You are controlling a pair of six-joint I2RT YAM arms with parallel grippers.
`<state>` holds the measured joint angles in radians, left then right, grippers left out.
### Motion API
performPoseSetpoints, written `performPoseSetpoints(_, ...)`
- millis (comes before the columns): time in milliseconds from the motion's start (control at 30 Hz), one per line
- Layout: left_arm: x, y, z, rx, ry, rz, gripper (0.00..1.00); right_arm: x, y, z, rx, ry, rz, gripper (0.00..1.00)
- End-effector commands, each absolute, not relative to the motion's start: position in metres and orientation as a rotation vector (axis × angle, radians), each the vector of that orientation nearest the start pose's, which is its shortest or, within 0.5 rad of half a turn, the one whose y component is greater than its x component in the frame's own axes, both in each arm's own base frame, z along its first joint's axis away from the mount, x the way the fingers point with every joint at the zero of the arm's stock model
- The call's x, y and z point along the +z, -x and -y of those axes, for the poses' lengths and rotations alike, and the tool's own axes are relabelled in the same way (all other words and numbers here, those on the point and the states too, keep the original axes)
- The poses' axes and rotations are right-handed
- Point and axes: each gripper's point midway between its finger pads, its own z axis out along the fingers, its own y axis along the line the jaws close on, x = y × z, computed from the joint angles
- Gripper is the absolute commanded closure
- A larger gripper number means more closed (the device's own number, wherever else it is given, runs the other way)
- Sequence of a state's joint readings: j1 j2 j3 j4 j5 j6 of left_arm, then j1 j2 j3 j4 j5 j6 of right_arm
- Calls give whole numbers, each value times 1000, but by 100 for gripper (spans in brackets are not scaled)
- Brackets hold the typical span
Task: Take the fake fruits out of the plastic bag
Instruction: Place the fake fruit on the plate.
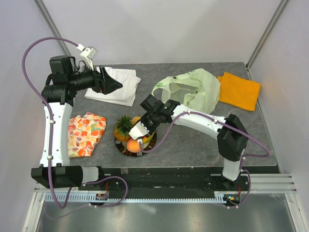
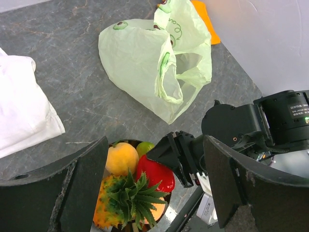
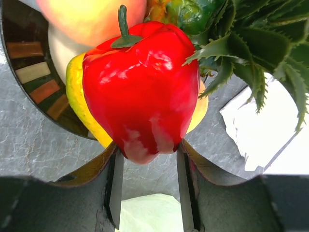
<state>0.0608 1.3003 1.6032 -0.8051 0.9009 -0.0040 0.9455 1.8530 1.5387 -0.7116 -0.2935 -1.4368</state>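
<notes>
The pale-green plastic bag (image 1: pixel 193 89) lies crumpled at the back middle of the table, also in the left wrist view (image 2: pixel 145 63). A dark plate (image 1: pixel 126 149) holds the fake fruits: a pineapple (image 1: pixel 123 126), a yellow-orange mango (image 2: pixel 120 158), a peach and a yellow piece (image 3: pixel 79 96). My right gripper (image 1: pixel 141 130) is over the plate, shut on the narrow end of the glossy red pepper (image 3: pixel 140 87), which rests among the fruits (image 2: pixel 157 173). My left gripper (image 1: pixel 113 86) is open and empty, raised over the back left.
A white folded cloth (image 1: pixel 125 79) lies at the back left under the left gripper. An orange-floral cloth (image 1: pixel 86 134) lies at the front left. A flat orange cloth (image 1: pixel 239 90) lies at the back right beside the bag.
</notes>
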Motion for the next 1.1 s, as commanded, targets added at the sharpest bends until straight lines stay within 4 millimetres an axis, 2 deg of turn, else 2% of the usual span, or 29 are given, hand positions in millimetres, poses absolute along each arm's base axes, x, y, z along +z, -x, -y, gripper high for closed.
performPoseSetpoints(0, 382, -315, 122, -925, -494, -1880, 14, 126, -270, -397, 188, 2374, -836, 78)
performPoseSetpoints(167, 380, -318, 124, -941, -500, -1881, 14, 123, -268, -395, 188, 2378, -834, 56)
performPoseSetpoints(233, 380, -319, 124, -947, -498, -1882, 14, 123, -268, -394, 188, 2378, -834, 52)
performPoseSetpoints(267, 380, -320, 124, -953, -502, -1879, 14, 124, -269, -394, 180, 2377, -832, 44)
performPoseSetpoints(333, 379, -322, 125, -962, -500, -1883, 14, 123, -269, -393, 172, 2376, -834, 34)
performPoseSetpoints(500, 379, -324, 127, -984, -508, -1878, 15, 124, -272, -393, 154, 2364, -835, 29)
performPoseSetpoints(533, 378, -324, 127, -988, -507, -1881, 15, 122, -271, -393, 158, 2365, -842, 23)
performPoseSetpoints(600, 378, -325, 127, -987, -508, -1880, 15, 122, -271, -393, 160, 2361, -841, 2)
performPoseSetpoints(800, 378, -328, 128, -997, -510, -1881, 15, 123, -275, -393, 141, 2352, -857, 2)
performPoseSetpoints(1067, 378, -330, 128, -1005, -514, -1879, 15, 127, -281, -382, 131, 2328, -907, 2)
